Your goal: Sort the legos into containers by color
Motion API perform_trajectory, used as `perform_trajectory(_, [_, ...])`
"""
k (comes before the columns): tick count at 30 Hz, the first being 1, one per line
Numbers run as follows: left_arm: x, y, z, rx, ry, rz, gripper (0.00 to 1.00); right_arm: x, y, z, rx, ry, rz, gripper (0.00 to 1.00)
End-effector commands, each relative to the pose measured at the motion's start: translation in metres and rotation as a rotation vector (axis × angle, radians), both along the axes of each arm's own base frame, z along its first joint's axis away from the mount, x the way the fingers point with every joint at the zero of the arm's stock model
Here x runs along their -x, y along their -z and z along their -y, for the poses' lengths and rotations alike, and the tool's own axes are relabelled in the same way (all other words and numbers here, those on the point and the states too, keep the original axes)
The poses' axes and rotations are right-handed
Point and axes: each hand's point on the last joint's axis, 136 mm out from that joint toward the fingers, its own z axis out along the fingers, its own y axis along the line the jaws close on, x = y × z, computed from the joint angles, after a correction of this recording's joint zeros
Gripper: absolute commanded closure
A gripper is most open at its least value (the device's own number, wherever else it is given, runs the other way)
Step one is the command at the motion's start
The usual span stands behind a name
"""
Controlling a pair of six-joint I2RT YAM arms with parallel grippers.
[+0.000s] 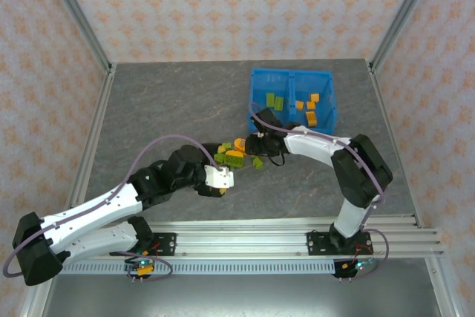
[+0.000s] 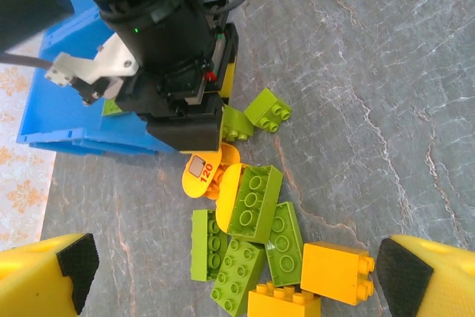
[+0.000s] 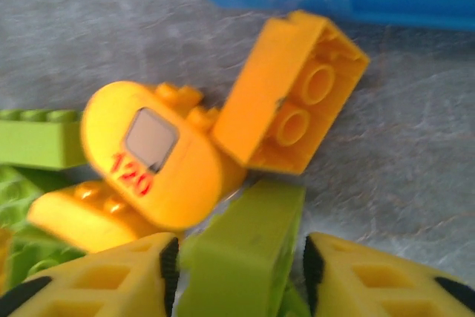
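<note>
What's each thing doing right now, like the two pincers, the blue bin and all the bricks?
left pincer, open wide, holding nothing.
right pincer, closing on a green brick.
green brick, between the right pincer's fingers, not yet pinched.
blue bin, green bricks in its left half, orange bricks in its right half.
loose bricks, green and orange mixed in a pile on the table, not sorted yet.

Pale pink wall panels point(image 1: 223, 5) printed with small orange floral motifs on three sides, slanting aluminium frame posts point(image 1: 78, 16) at the back corners, grey marbled tabletop point(image 1: 171, 102) with pale veins, slotted aluminium rail point(image 1: 260, 237) along the near edge, soft even light
</note>
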Motion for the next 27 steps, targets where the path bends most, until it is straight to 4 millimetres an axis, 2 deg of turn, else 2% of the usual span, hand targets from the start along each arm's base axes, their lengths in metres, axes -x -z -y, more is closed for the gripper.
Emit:
perform_trajectory(1, [0.004, 0.002, -0.002, -0.013, 0.027, 0.001, 0.0, -0.013, -0.003, 0.01, 0.06, 0.063, 0.046, 0.63])
perform_trajectory(5, [0.006, 0.002, 0.0, -0.009, 0.039, -0.006, 0.0, -0.004, -0.014, 0.022, 0.072, 0.067, 0.071, 0.74])
perform_trajectory(9, [0.006, 0.003, 0.001, -0.008, 0.042, -0.011, 0.0, 0.002, -0.044, 0.035, 0.052, 0.086, 0.155, 0.77])
perform_trajectory(12, [0.007, 0.003, 0.003, -0.003, 0.045, -0.021, 0.0, 0.004, -0.082, 0.045, 0.023, 0.103, 0.253, 0.78])
perform_trajectory(15, [0.006, 0.003, 0.004, 0.0, 0.046, -0.023, 0.0, -0.003, -0.132, 0.058, 0.02, 0.135, 0.405, 0.78])
perform_trajectory(17, [0.005, 0.001, 0.005, 0.003, 0.046, -0.018, 0.0, -0.015, -0.163, 0.07, 0.053, 0.169, 0.524, 0.78])
perform_trajectory(20, [0.006, -0.001, 0.004, 0.005, 0.046, -0.012, 0.0, -0.042, -0.188, 0.079, 0.123, 0.207, 0.63, 0.78])
perform_trajectory(23, [0.005, -0.001, 0.002, 0.0, 0.042, 0.001, 0.0, -0.081, -0.185, 0.078, 0.125, 0.226, 0.588, 0.79])
perform_trajectory(27, [0.004, -0.002, -0.001, -0.003, 0.036, 0.021, 0.0, -0.134, -0.158, 0.066, 0.094, 0.243, 0.45, 0.82])
